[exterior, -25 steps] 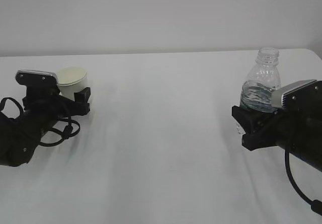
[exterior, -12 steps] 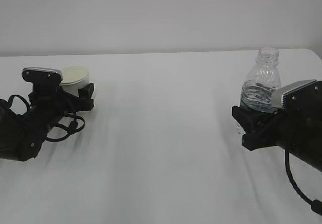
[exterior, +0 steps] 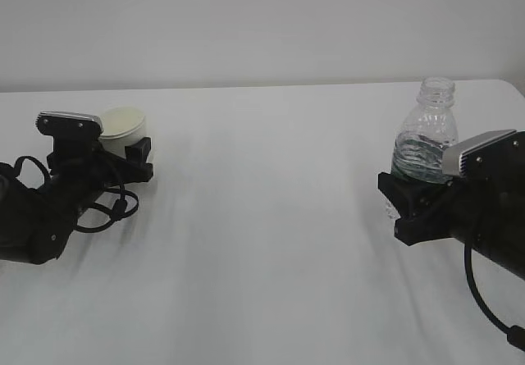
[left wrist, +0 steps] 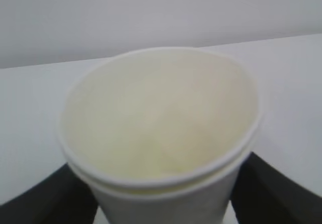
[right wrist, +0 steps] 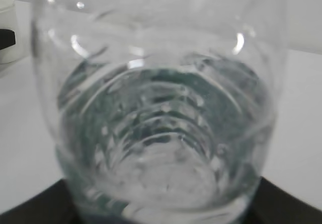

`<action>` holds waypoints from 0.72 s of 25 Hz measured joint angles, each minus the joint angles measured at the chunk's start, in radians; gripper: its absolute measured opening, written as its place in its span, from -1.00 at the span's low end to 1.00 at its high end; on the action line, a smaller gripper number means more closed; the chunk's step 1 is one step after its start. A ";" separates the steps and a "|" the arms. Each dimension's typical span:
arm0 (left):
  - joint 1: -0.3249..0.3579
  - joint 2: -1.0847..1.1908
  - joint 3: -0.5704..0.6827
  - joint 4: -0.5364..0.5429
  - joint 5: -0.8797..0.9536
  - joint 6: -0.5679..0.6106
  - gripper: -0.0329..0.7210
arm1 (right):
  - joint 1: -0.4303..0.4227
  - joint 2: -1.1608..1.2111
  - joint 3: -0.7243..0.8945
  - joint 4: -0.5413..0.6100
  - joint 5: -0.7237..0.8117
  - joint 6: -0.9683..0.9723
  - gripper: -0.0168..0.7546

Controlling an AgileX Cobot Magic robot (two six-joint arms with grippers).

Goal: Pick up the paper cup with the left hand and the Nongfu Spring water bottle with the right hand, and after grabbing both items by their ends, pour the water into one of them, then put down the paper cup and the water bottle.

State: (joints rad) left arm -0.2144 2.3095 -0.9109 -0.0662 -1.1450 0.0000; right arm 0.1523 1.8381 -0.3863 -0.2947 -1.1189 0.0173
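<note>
The white paper cup [exterior: 123, 123] stands upright on the table at the left, its cream inside filling the left wrist view [left wrist: 161, 123]. My left gripper [exterior: 130, 156] lies low around its lower wall, one black finger [left wrist: 45, 199] on each side, a thin gap still showing, so it is open. At the right, the clear Nongfu Spring water bottle [exterior: 426, 135] stands upright and capless, with water in it. My right gripper [exterior: 406, 197] is shut on its lower body, which fills the right wrist view [right wrist: 161, 108]. The bottle's base is hidden behind the gripper.
The white table [exterior: 271, 217] runs between the two arms, its far edge against a pale wall. A black cable [exterior: 484, 299] hangs under the right arm. In the right wrist view the cup [right wrist: 7, 30] shows small at the far left.
My left arm has slid a little to the right, further around the cup, and its fingers have drawn closer to the cup's wall. The right arm and the bottle have not moved.
</note>
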 joint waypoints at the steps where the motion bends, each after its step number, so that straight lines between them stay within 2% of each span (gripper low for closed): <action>1: 0.000 0.000 0.000 0.000 0.000 0.000 0.50 | 0.000 0.000 0.000 0.000 0.000 0.000 0.09; 9: 0.000 0.000 -0.003 0.000 0.000 0.000 0.22 | 0.000 0.000 0.000 0.000 0.000 0.000 0.09; 18: 0.002 -0.025 0.005 0.039 0.000 0.000 0.19 | 0.000 0.000 0.000 0.000 0.000 -0.001 0.09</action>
State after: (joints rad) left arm -0.2125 2.2842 -0.9060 -0.0271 -1.1450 0.0000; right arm 0.1523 1.8381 -0.3863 -0.2947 -1.1189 0.0166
